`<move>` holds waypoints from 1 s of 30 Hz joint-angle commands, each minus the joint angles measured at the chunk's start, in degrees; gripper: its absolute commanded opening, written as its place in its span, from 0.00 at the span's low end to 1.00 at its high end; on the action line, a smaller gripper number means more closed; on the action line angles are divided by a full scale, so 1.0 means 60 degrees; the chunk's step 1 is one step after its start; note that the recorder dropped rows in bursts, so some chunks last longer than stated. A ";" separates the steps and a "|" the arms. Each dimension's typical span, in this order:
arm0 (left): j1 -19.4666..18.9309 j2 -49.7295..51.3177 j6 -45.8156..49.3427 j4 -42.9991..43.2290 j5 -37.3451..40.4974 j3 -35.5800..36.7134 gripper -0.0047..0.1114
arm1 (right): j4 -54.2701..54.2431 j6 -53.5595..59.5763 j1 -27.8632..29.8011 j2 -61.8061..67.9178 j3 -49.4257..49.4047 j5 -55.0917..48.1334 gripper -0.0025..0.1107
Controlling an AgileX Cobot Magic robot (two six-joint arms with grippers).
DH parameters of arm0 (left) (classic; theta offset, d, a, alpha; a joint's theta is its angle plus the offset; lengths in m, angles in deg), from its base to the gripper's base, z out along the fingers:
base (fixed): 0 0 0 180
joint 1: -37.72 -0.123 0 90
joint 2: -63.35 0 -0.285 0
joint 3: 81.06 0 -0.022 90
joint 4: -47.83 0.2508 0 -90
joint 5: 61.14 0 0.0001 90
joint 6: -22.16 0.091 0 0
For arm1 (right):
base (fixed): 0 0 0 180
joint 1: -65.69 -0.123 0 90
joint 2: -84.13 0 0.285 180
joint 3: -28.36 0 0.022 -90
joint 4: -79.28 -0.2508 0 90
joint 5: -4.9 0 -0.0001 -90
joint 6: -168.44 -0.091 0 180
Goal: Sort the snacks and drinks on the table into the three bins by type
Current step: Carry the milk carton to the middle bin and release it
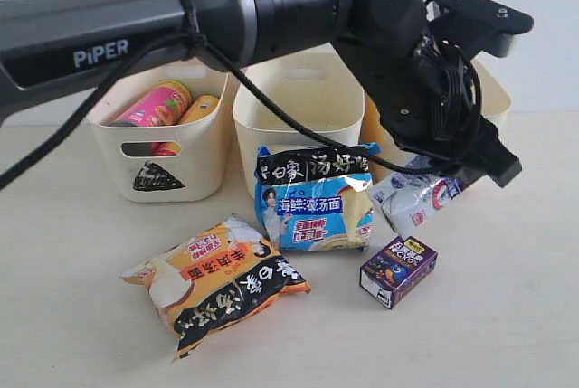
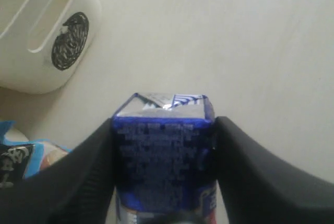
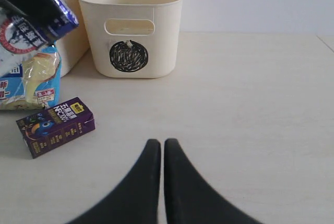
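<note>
left gripper (image 2: 164, 127) clamps the small white-and-blue box carton (image 2: 162, 166), lifted off the table; next, probably carry it over the cream circle-marked plastic bin (image 3: 164, 41). right gripper (image 3: 160, 148) has its fingers together, empty.

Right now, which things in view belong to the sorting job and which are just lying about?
Job:
- pink chip tube and yellow chip tube, both in the triangle bin
- middle bin
- circle bin
- orange-and-black noodle packet
- blue-and-black noodle packet
- purple carton
- white-and-blue carton, held in the left gripper

Lying about:
- nothing loose visible, only the table
</note>
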 commanded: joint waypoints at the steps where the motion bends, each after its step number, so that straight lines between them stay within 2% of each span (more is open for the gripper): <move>1: -0.0435 -0.0513 0.0153 -0.0066 -0.0081 -0.0062 0.08 | 0.0011 0.0000 0.0021 -0.0052 -0.0045 0.0079 0.02; 8: -0.0971 -0.0962 0.0020 0.1014 -0.0529 -0.0062 0.08 | 0.0011 0.0000 0.0021 -0.0052 -0.0045 0.0079 0.02; 15: -0.1367 -0.0963 -0.0672 0.2975 -0.1633 -0.0062 0.08 | 0.0011 0.0000 0.0021 -0.0052 -0.0045 0.0079 0.02; 30: -0.2314 -0.0020 -0.0672 0.2979 -0.3285 -0.0062 0.08 | 0.0011 0.0000 0.0021 -0.0052 -0.0045 0.0079 0.02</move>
